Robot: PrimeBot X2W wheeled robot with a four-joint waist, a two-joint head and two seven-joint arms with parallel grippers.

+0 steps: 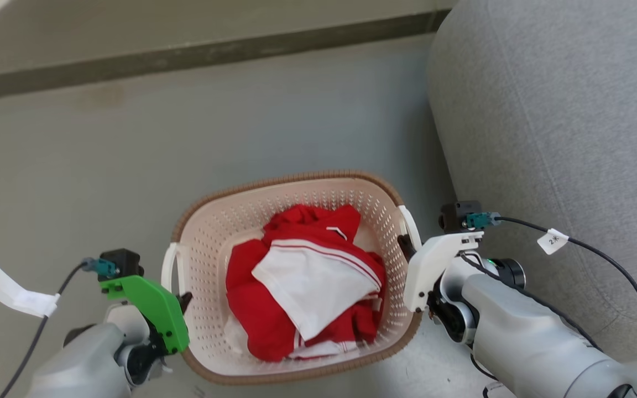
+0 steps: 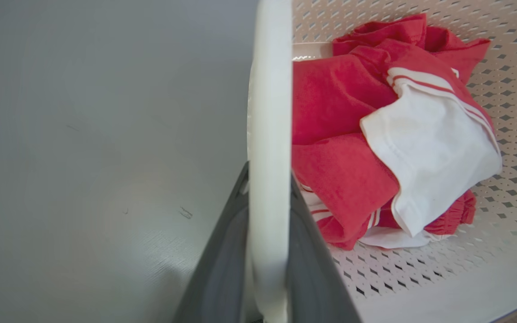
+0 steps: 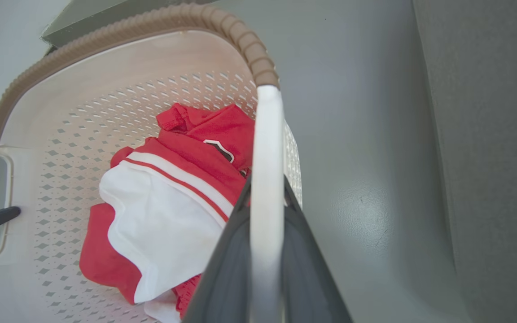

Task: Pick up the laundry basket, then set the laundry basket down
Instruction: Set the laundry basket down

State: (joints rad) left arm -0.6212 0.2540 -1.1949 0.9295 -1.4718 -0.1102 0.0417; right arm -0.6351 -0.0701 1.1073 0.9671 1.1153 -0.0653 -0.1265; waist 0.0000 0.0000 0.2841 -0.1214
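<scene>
Two grippers are working here, one to each handle: the left gripper (image 2: 268,184) is pinching the white left handle (image 2: 269,112), a dark finger pressing on each side, and the right gripper (image 3: 265,190) is clamping the white right handle (image 3: 265,143) the same way. Between them is sitting the one laundry basket (image 1: 296,185), low in the middle of the head view, its brown rim broken by the white handle at each end. Inside it is lying a single heap of red cloth (image 1: 263,315) with white cloth (image 1: 307,287) folded over it; how many garments are making up that heap is hard to say. To the left and ahead, bare grey floor (image 1: 103,166) is stretching wide open up to a dark strip (image 1: 186,55) at the far edge, while on the right a grey sofa (image 1: 562,110) is looming near, with a band of floor separating it from the basket's side. Two cables are trailing off the wrists — the right cable's tag (image 1: 552,241) is lying against the sofa. From the head, the green mount (image 1: 152,304) and the white mount (image 1: 434,260) are covering most of the fingers, and the basket's underside is hiding, so whether it is touching the floor cannot be told.
</scene>
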